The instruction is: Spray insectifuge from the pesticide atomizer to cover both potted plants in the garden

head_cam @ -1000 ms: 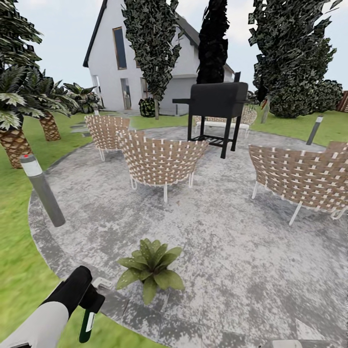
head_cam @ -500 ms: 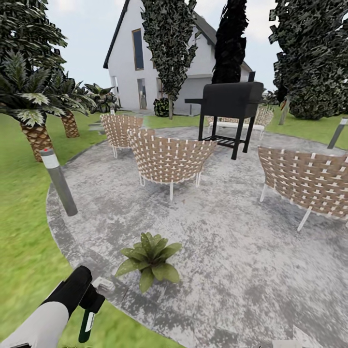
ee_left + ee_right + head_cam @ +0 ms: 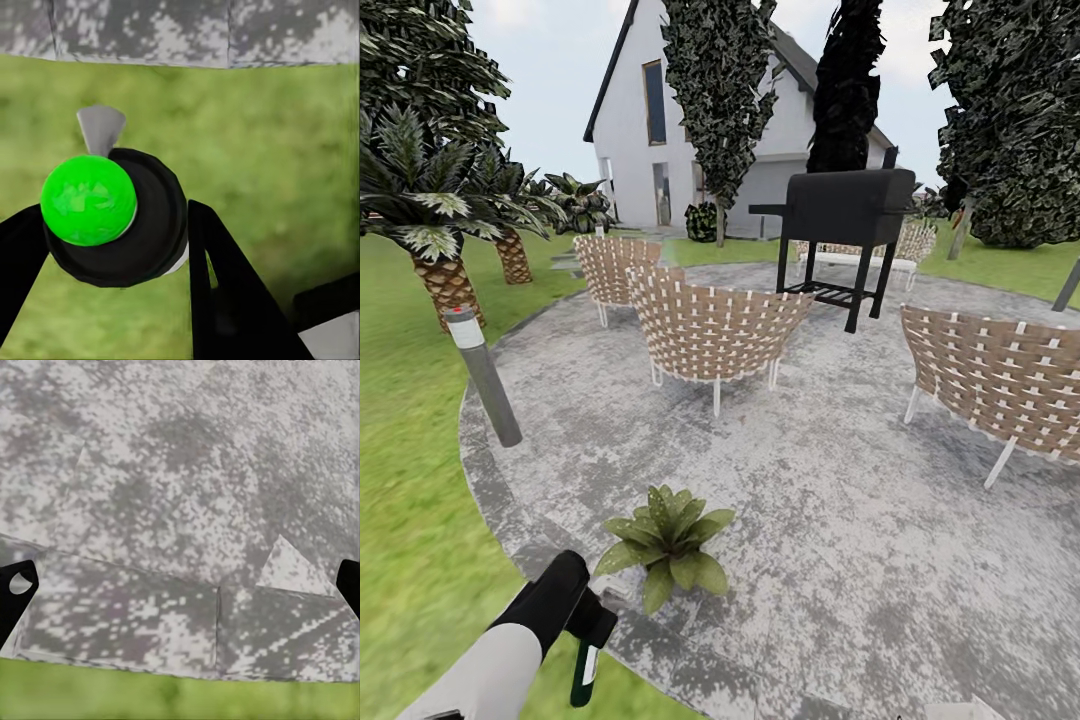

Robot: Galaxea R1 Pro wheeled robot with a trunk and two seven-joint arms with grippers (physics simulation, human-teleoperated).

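Observation:
The pesticide atomizer (image 3: 586,670), a slim dark bottle with a whitish trigger head, hangs from my left gripper (image 3: 592,628), which is shut on it low at the left of the head view. In the left wrist view the atomizer (image 3: 112,217) appears end-on as a black round body with a bright green disc, between the black fingers (image 3: 225,300). One potted plant (image 3: 665,542), a low green rosette, sits on the patio (image 3: 830,520) edge just right of the atomizer. My right gripper (image 3: 180,585) is open over paving stones.
Woven brown chairs (image 3: 715,330) (image 3: 1000,385) stand on the round grey patio, with a black grill (image 3: 847,225) behind them. A grey bollard light (image 3: 484,375) stands at the patio's left rim. Palms (image 3: 435,230) and lawn (image 3: 410,480) lie to the left, a white house behind.
The head view panned, shifting the whole scene to the right. My left arm moved right and slightly up with the atomizer, closer to the potted plant.

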